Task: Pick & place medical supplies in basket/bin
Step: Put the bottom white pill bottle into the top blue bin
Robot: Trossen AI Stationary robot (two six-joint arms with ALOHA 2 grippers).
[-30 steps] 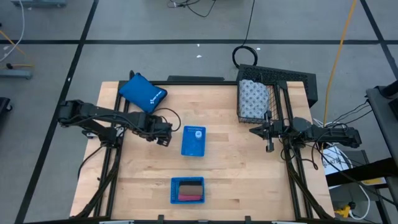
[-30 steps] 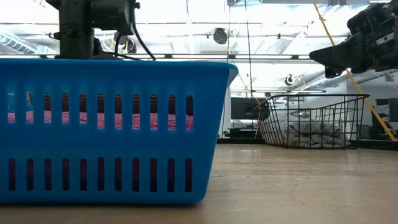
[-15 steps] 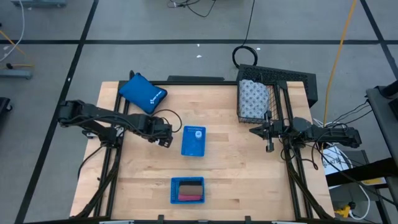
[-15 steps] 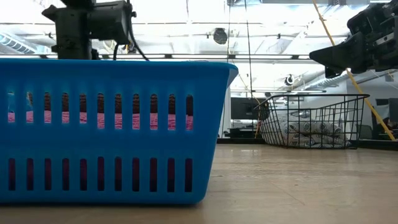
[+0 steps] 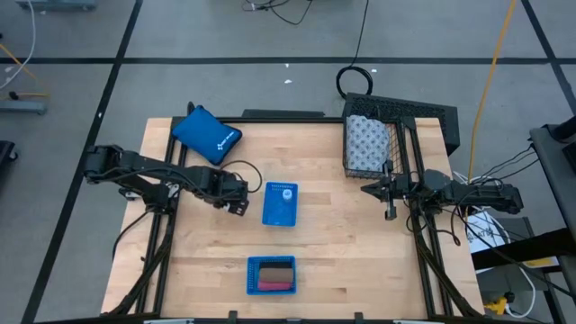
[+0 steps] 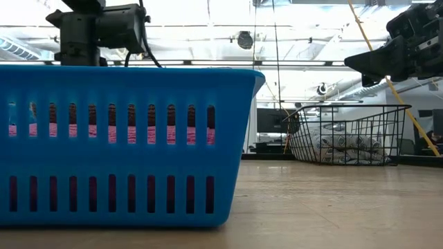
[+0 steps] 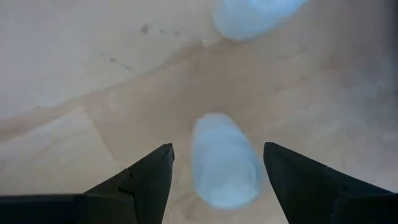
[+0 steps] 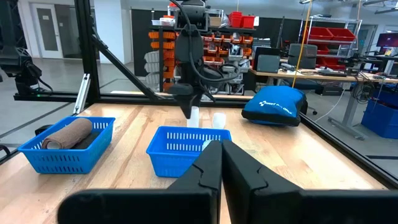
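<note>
My left gripper (image 5: 238, 202) hangs open just left of the middle blue tray (image 5: 280, 205). In the left wrist view its fingers stand on either side of a small white bottle (image 7: 224, 165) on the table without touching it. A second white bottle (image 7: 252, 15) stands just beyond. The right wrist view shows both bottles (image 8: 194, 116) (image 8: 219, 120) upright behind that tray. The black wire basket (image 5: 389, 135) sits at the table's far right with the dotted roll (image 5: 367, 142) inside. My right gripper (image 5: 389, 209) is shut, hovering near the basket's near side.
A blue tray (image 5: 271, 274) at the near edge holds pink and brown cloths. A blue pouch (image 5: 207, 133) lies at the far left. A small white thing (image 5: 286, 192) lies in the middle tray. Bare wood shows between the trays and the basket.
My left gripper has come down a little over the bottles. My right arm and all the objects have kept still.
</note>
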